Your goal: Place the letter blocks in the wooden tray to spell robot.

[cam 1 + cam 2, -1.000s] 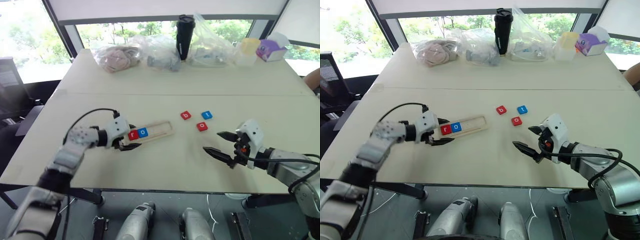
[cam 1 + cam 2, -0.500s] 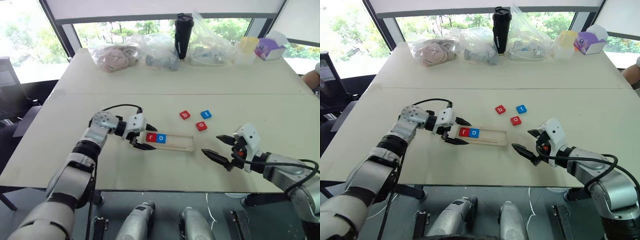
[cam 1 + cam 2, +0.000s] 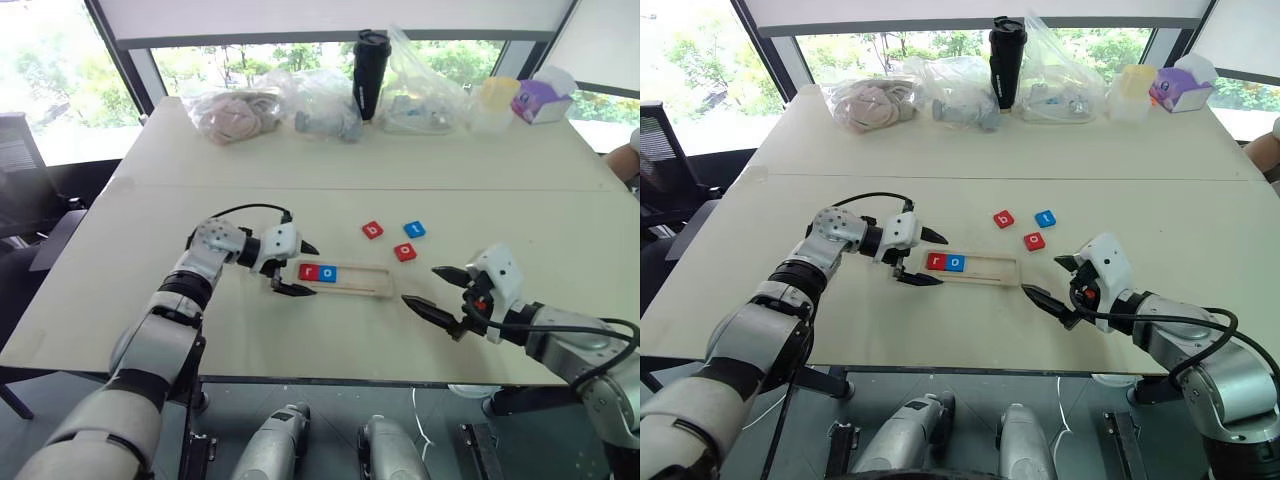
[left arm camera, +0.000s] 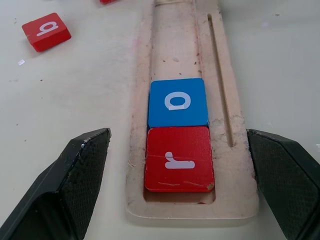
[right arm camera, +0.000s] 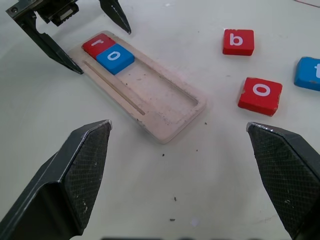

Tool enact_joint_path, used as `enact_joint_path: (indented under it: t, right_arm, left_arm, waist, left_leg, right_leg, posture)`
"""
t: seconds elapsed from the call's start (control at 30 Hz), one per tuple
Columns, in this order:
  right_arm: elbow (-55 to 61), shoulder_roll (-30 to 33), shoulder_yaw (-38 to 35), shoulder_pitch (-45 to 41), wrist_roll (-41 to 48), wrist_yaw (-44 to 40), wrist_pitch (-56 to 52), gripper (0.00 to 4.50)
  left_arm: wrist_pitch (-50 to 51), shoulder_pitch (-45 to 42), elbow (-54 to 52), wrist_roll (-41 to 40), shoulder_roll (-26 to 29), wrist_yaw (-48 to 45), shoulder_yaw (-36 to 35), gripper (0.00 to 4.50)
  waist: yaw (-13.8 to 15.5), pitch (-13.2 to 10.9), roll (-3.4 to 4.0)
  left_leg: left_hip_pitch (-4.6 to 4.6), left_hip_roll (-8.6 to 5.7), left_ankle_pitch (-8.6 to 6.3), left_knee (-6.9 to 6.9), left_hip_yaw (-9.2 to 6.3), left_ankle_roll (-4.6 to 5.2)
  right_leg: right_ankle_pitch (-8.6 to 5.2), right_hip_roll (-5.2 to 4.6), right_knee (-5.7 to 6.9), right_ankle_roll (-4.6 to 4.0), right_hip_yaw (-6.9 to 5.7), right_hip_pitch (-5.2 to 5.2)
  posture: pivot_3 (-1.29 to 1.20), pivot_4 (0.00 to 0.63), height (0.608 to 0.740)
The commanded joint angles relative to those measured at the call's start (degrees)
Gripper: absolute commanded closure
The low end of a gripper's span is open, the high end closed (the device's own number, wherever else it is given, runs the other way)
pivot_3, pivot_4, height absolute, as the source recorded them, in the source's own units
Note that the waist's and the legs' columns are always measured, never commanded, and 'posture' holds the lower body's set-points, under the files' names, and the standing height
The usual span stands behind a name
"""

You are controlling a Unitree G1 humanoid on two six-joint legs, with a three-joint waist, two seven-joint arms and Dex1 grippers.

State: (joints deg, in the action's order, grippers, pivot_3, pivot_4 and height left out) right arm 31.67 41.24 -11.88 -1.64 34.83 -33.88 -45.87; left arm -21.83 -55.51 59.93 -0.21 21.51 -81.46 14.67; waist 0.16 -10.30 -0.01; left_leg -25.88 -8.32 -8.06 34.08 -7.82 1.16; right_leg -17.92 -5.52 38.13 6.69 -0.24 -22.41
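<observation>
Centre frame: our left gripper [image 3: 293, 268], open before, still gapes around the shifted tray [image 3: 345, 280]; right gripper [image 3: 432, 287] wide; three blocks remain.

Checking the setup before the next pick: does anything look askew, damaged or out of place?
Nothing looks damaged or spilled. The red r and blue o lie flat and touching at one end of the wooden tray. The red b, red o and blue t lie loose on the table, slightly askew.

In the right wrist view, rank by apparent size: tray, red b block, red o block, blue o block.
1. Tray, clearly largest.
2. Red o block.
3. Blue o block and red b block look alike; distance from the camera makes ranking unsure.
</observation>
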Motion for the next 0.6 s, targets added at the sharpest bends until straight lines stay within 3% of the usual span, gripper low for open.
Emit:
enact_joint_path:
  t: [0.03,0.17,0.37,0.6]
  right_arm:
    - [-1.0,-3.4,-0.1,-5.9,1.9,2.4,-0.1,0.00]
    - [-7.9,-10.8,8.8,-20.5,-4.2,9.8,-2.7,0.00]
    - [-26.8,-21.8,17.4,-37.1,-12.9,16.3,-1.6,0.00]
    - [-43.8,-24.2,20.5,-43.9,-21.2,15.9,5.0,0.00]
  left_arm:
    - [8.5,0.6,-9.1,-5.1,3.3,-6.0,-3.3,0.04]
    - [23.4,4.6,-24.1,-10.9,8.9,-8.2,-6.6,0.04]
    - [41.4,13.2,-43.3,-19.1,13.1,5.3,-17.1,0.04]
    - [58.1,24.1,-66.2,-29.0,14.7,20.0,-27.1,0.04]
  waist:
    - [-0.4,0.0,0.00]
    - [-2.5,0.0,-0.01]
    - [-2.7,0.0,0.01]
    - [-1.3,0.0,0.00]
  left_leg:
    - [0.00,0.00,0.00,0.00,0.00,0.00]
    - [0.00,0.05,0.03,-0.02,0.00,-0.02]
    - [0.11,0.05,0.06,-0.21,-0.09,-0.08]
    - [0.12,0.00,0.10,-0.19,-0.06,-0.15]
  right_leg:
    - [0.00,0.00,0.01,0.00,0.00,0.01]
    - [0.04,0.06,0.15,-0.08,0.07,-0.02]
    - [0.04,0.10,0.20,-0.11,0.07,-0.27]
    - [0.08,0.13,0.24,-0.14,0.11,-0.26]
  posture:
    - [0.00,0.150,0.740]
    - [0.00,0.150,0.740]
    - [0.00,0.150,0.740]
    - [0.00,0.150,0.740]
